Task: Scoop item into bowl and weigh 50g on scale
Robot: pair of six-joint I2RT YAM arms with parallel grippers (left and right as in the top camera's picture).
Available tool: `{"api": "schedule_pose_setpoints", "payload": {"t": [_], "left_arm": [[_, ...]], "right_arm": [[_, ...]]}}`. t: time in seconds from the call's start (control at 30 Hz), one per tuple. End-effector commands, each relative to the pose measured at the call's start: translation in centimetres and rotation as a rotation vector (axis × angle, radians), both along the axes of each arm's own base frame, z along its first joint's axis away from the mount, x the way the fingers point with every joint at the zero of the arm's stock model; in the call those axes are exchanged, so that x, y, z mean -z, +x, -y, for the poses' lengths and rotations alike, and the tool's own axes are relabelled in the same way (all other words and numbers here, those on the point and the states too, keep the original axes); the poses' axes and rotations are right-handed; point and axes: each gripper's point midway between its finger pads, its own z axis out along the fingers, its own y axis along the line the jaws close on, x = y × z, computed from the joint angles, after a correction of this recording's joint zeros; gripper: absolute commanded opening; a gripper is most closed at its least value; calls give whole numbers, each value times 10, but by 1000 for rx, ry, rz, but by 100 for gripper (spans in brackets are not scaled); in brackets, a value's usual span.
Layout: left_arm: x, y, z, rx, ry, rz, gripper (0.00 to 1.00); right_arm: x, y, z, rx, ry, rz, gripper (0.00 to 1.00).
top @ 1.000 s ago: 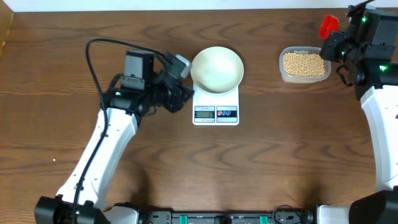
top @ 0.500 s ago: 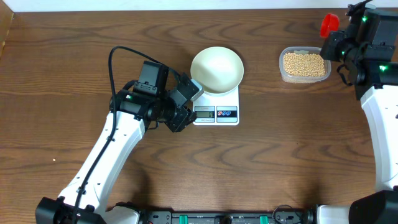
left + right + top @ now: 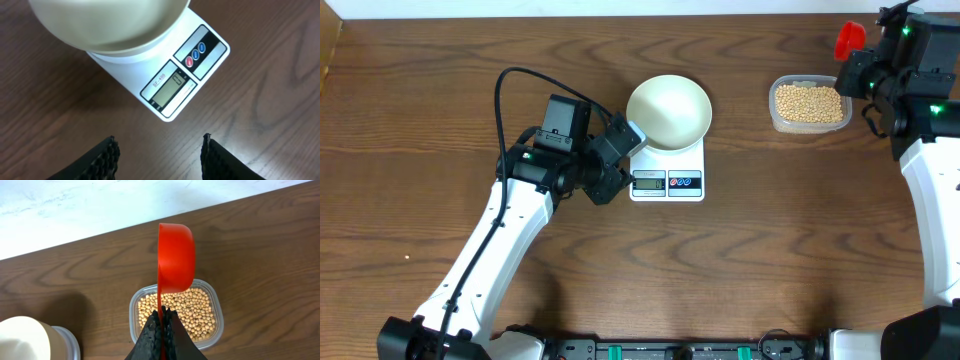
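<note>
Your red scoop is riding in the right gripper, whose jaws are clamping tight on its thin handle. The cup is standing on edge, so you are not getting a look inside it. I cannot tell whether it is carrying anything.

Beneath the scoop, the beans are lying in a clear tub. The cup is hanging clear above them rather than digging in.

Well off to the scoop's side, towards the other arm, the white bowl is sitting on the scale, and from overhead it is looking empty. Judging by that, the setup is done, with bowl on scale and scoop in hand. Scooping, pouring and trimming to fifty grams are all waiting.

Farther from the scoop than the bowl, the left gripper is hovering just off the scale's front corner. Its fingers are standing apart with nothing between them. The display and the red and blue buttons are facing that wrist camera, but the digits are reading too faintly for me to make out.

Between scoop and bowl you are looking at bare table. The one thing crowding the pour is the left gripper sitting close to the bowl.
</note>
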Motion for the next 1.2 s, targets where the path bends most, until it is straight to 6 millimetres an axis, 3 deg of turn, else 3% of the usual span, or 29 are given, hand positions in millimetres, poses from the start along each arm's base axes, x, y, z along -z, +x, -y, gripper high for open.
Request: {"api": "schedule_pose_setpoints", "payload": {"t": [0.0, 0.1, 0.13, 0.27, 0.3, 0.83, 1.17], "left_arm": [[-4, 3, -2, 1, 15, 27, 57], [-4, 3, -2, 1, 15, 27, 63], [-4, 3, -3, 1, 15, 26, 76], [-4, 3, -2, 3, 12, 25, 77], [-4, 3, -2, 3, 12, 25, 98], [-4, 3, -2, 3, 13, 25, 98], [-4, 3, -2, 3, 13, 25, 98]], "right_arm": [[-8, 1, 4, 3, -19, 18, 1], [-8, 1, 4, 3, -19, 18, 1], [-8, 1, 4, 3, -20, 18, 1], [-8, 1, 4, -1, -25, 18, 1], [-8, 1, 4, -1, -25, 18, 1], [-6, -1, 4, -9, -34, 9, 1], [13, -17, 0, -37, -31, -94, 1]]}}
